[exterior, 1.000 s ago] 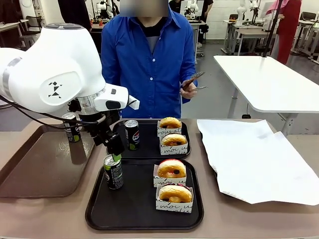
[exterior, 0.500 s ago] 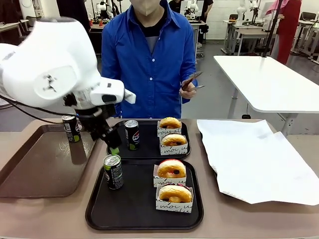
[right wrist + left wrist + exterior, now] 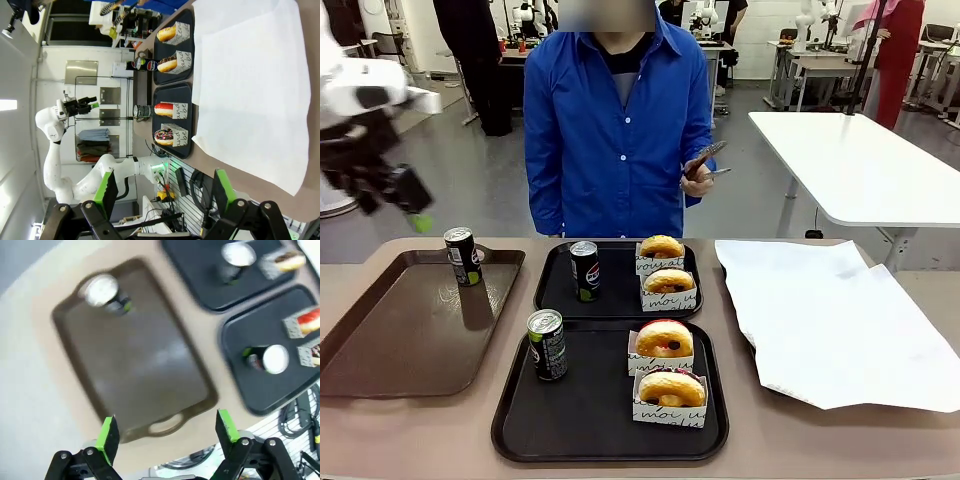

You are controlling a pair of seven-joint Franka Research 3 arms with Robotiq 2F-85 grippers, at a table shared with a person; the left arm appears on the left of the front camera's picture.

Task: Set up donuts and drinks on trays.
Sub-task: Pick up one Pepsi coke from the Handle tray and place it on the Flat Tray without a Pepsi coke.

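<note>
Two black trays lie mid-table, the far tray (image 3: 555, 292) and the near tray (image 3: 585, 415). Each carries two boxed donuts (image 3: 662, 254) (image 3: 665, 346) and one black can (image 3: 585, 270) (image 3: 547, 344). A further can (image 3: 462, 256) stands on the brown tray (image 3: 410, 335). My left gripper (image 3: 412, 207) hangs blurred, high at the far left, clear of everything. In the left wrist view it (image 3: 166, 429) is open and empty above the brown tray (image 3: 140, 360) and its can (image 3: 102, 290). My right gripper (image 3: 166, 187) is open and empty, well off from the trays (image 3: 187, 152).
A large white paper sheet (image 3: 830, 320) covers the table's right side. The person in a blue shirt stands at the far edge holding metal tongs (image 3: 707, 160) at chest height. A white table (image 3: 860, 160) stands behind on the right.
My left arm has swung up and away to the left from above the near tray's can, which stays standing. Its gripper has stayed open. The trays' contents have not moved.
</note>
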